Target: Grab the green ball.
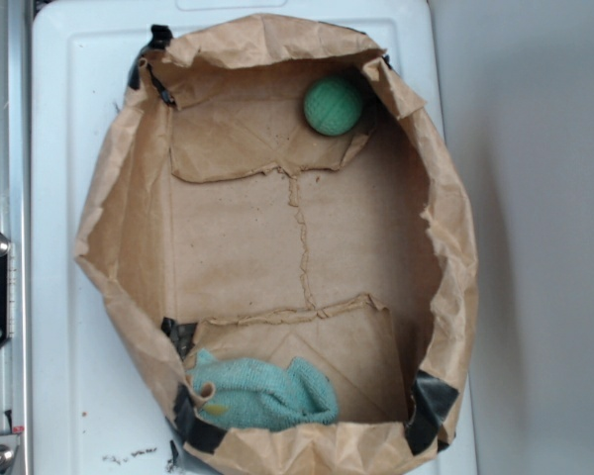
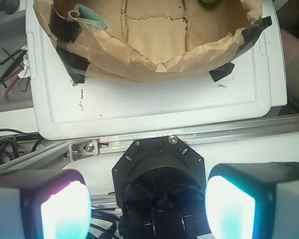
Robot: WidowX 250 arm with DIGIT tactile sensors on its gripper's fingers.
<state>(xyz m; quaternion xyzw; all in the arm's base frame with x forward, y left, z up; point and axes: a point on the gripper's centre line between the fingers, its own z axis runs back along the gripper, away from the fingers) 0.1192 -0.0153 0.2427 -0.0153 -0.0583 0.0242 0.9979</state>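
A: Ball (image 1: 333,106) mid-green, matte, faintly dimpled. Bag (image 1: 139,208) creased kraft brown, black tape (image 1: 432,400) at corners.

B: Cloth (image 1: 262,392) teal terry. Tray (image 1: 69,119) white, speckled. End effector (image 2: 148,204) pads (image 2: 65,209) glow cyan-white with a pink edge.

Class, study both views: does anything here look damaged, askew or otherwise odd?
The brown paper bag liner is ragged: torn rim, split floor seams, black tape patches. The small green ball and crumpled teal terry cloth sit at opposite ends. The gripper is open, outside the bag.
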